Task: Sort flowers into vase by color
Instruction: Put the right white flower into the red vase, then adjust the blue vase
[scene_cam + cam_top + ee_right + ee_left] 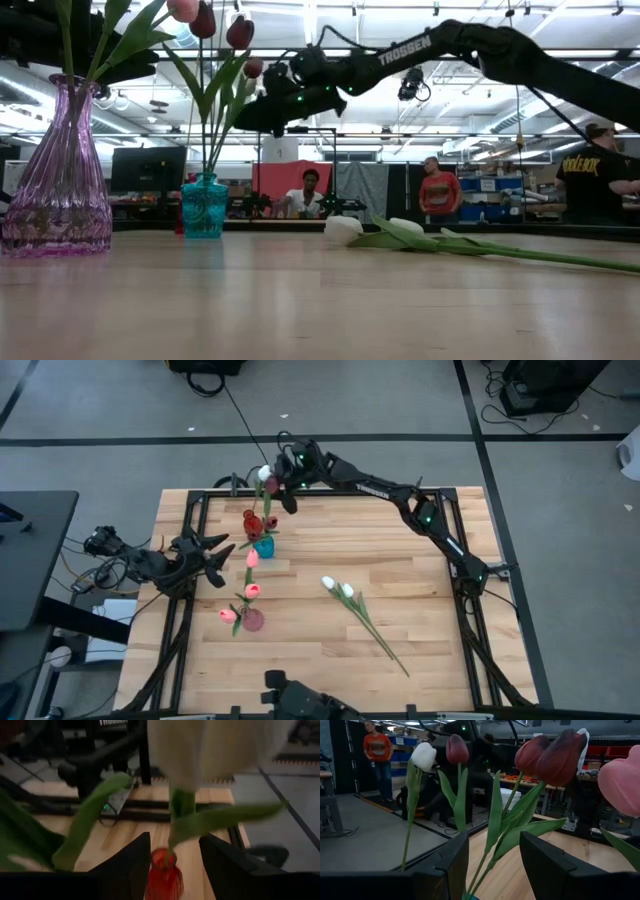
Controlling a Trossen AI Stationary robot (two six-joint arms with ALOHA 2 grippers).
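Risk: white tulip [210, 750] tipping out of the red vase [164, 877] as the right gripper [284, 465] parts its jaws, stem between them. Left gripper [205, 555] open, empty, beside the teal vase [264, 546]. 2 white tulips [345, 592] lying on the wooden bench [420, 640]; busy workshop behind.

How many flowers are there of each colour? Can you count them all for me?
White tulips: 3
Maroon tulips: 3
Pink tulips: 3
Total: 9
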